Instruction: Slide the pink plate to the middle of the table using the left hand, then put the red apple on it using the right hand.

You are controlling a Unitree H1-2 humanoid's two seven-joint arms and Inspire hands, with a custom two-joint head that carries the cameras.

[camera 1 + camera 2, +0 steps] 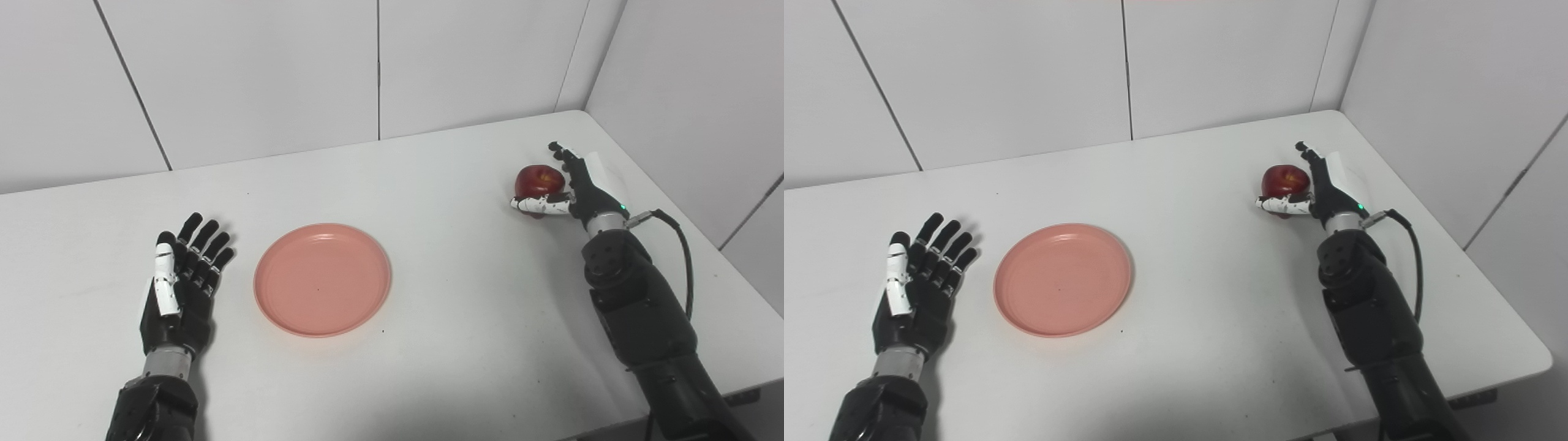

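The pink plate (pixel 323 278) lies flat on the white table (pixel 453 294), a little left of the middle. My left hand (pixel 180 278) rests palm up just left of the plate, open, fingers spread, not touching it. The red apple (pixel 538 180) sits at the far right of the table. My right hand (pixel 566 190) is open beside it, the white thumb pressed along the apple's near lower side and the dark fingers (pixel 566 160) rising behind it. Any contact between the fingers and the apple's far side is hidden.
White wall panels close off the back and the right side near the apple. A black cable (pixel 680 245) loops off the right wrist. The table's front edge runs close to both forearms, and its right corner (pixel 1540 358) is near the right elbow.
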